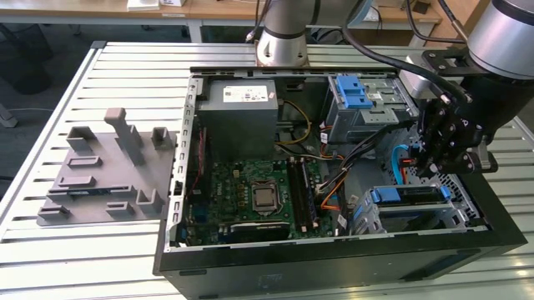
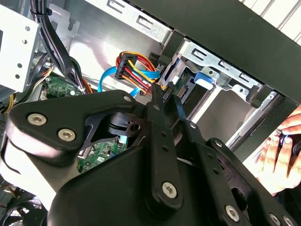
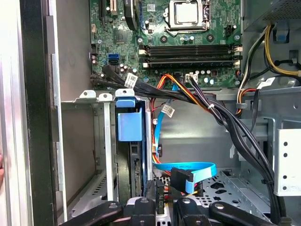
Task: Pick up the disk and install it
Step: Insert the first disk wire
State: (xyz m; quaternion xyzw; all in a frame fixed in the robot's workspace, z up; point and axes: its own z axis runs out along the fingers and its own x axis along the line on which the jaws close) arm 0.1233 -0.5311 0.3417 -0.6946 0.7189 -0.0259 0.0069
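Hovering inside the open case [image 1: 334, 265], the tool [image 1: 441, 164] is hanging just above the drive cage [image 1: 417, 215], its fingers [image 3: 155, 200] partly open and holding nothing. The disk [image 3: 136, 169] is sitting upright in that cage, beside the motherboard [image 1: 254, 194].

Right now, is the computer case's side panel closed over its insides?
No. In the exterior view the computer case lies open on the table, with its motherboard and cables plainly exposed.
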